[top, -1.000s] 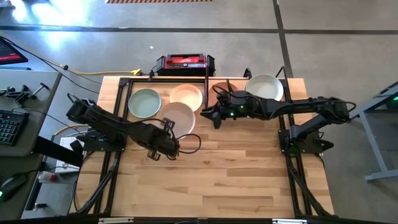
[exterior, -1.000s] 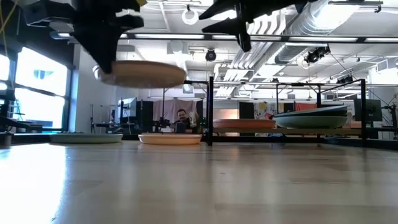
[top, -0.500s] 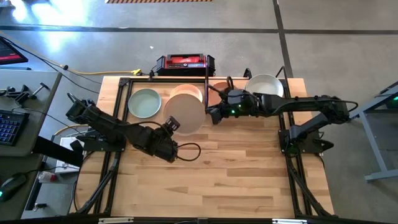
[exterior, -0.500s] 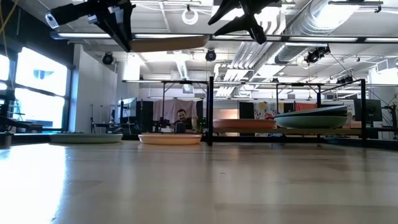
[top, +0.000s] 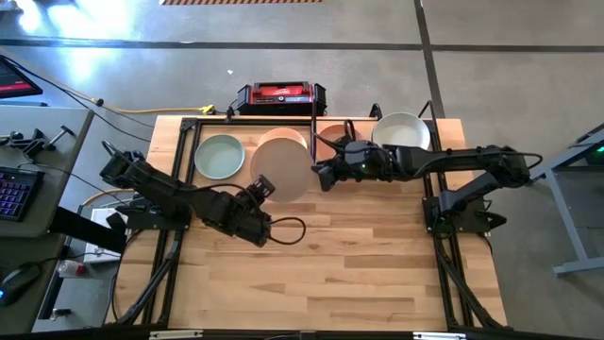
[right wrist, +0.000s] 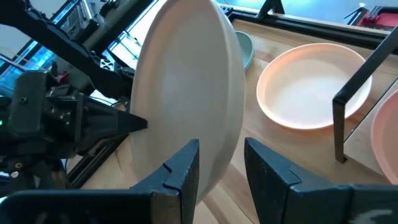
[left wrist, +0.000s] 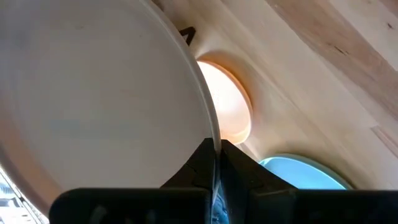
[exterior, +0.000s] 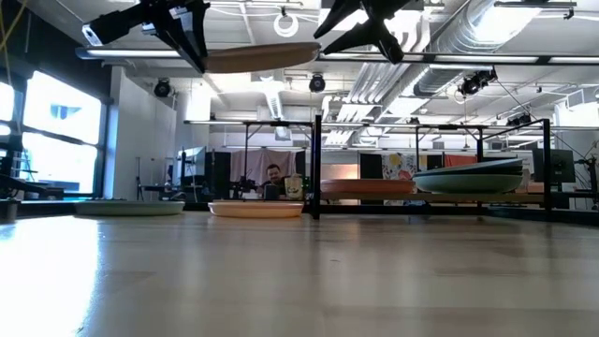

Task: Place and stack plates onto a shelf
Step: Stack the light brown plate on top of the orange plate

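Light wood-plank tabletop [top: 359,264], black metal frame at edges. Shelf [top: 311,123] w/ thin black rod frame along far edge, central upright divider [exterior: 317,167] splitting it into L and R bays. L bay, at tabletop level: pale green plate [top: 219,156] nearest outer end, cream plate [top: 286,142] beside divider, partly hidden from above. R bay, on raised board: terracotta plate [exterior: 367,186] next to divider, off-white plate [top: 401,131] further out, atop a darker plate [exterior: 468,183] in low view. Near portion of tabletop bare wood. Red-and-black box [top: 280,95] just behind far edge, off the shelf.
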### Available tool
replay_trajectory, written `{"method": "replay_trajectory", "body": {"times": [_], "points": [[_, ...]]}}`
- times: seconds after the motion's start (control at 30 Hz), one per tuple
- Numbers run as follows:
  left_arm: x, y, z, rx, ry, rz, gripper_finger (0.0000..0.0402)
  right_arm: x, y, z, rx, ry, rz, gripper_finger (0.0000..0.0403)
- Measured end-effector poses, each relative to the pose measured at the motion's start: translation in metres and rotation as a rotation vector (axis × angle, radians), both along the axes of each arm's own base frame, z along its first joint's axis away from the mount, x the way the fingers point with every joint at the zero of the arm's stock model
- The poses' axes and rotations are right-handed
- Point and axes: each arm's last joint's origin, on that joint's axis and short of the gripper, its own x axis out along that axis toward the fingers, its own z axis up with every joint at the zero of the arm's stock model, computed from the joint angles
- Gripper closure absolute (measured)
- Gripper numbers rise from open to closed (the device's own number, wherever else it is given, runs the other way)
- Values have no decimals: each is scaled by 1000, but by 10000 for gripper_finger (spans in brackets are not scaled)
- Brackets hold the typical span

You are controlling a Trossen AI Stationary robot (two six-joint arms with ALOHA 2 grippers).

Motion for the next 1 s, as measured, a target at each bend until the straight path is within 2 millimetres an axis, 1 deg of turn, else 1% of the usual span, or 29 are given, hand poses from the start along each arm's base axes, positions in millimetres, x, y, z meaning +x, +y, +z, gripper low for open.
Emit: {"method": "replay_trajectory", "body": {"times": [0.27, 0.37, 0.47, 0.6, 0.67, 0.87, 1.0], "points": [[6, -2, 1, -4, -62, -9, 398, 1, -1, -1, 19, -8, -32, 293], [7, -2, 2, -7, -70, -7, 398, 1, -2, -1, 17, -11, -53, 302], [7, -2, 2, -10, -75, -7, 398, 0, -2, -1, 14, -11, -59, 326], [8, -3, 2, -22, -95, -4, 398, 0, -2, -1, 46, -23, -83, 379], [9, -3, 2, -16, -86, -17, 398, 0, -2, -1, 48, -21, -86, 394], [10, -3, 2, -31, -87, -19, 398, 0, -2, -2, 83, -29, -103, 393], [11, -1, 2, -80, -161, 48, 393, 0, -2, -2, 85, -30, -107, 399]]}}
